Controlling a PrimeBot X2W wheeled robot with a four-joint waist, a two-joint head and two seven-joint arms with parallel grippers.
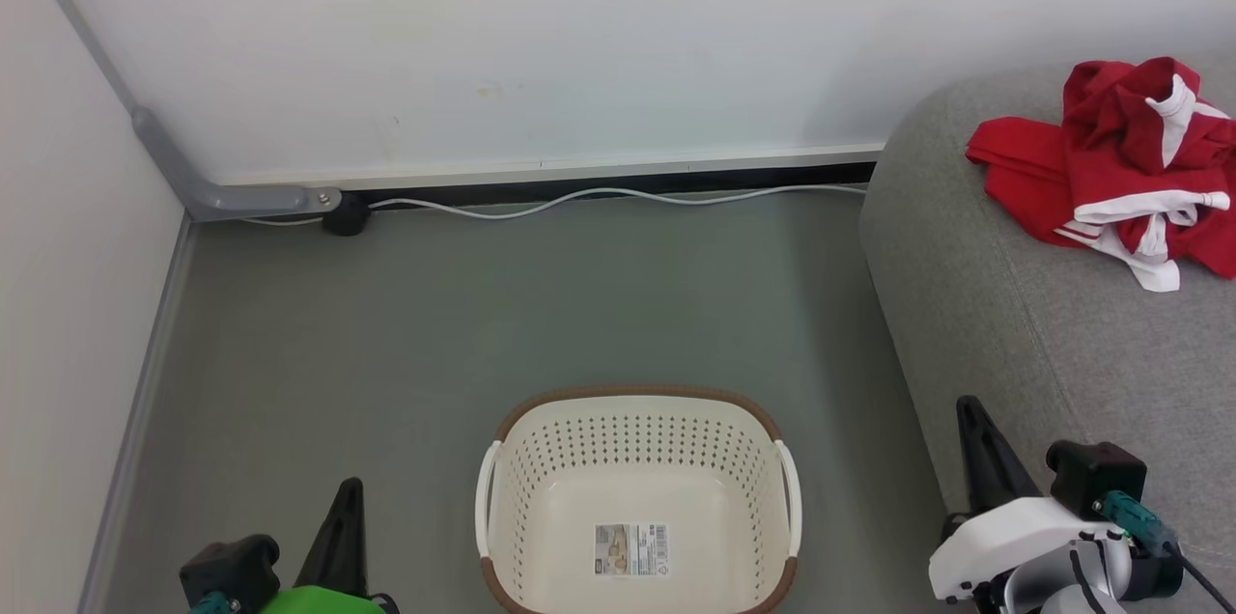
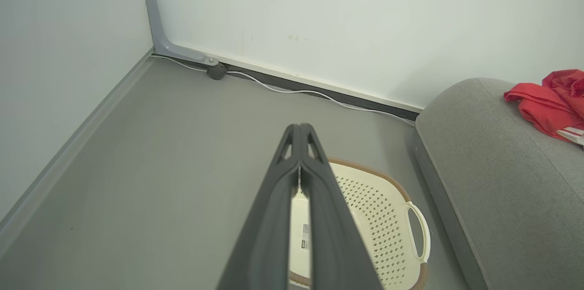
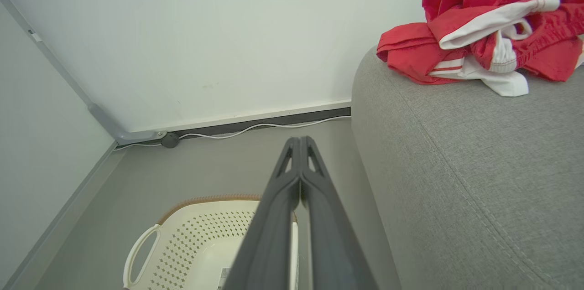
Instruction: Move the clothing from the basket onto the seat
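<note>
Setting: home-like room corner, sparsely furnished | Evidence: grey fabric sofa, plastic laundry basket on bare grey floor, red clothing on sofa | Also: plain white walls, loose white cable along skirting, grey conduit in corner

The smooth grey-green floor carries a small oval cream-white perforated plastic basket with a brown rim, upright and near the large light grey fabric sofa. A thin white cable lies along the foot of the wall. Crumpled red-and-white fabric garments lie heaped on the sofa.
</note>
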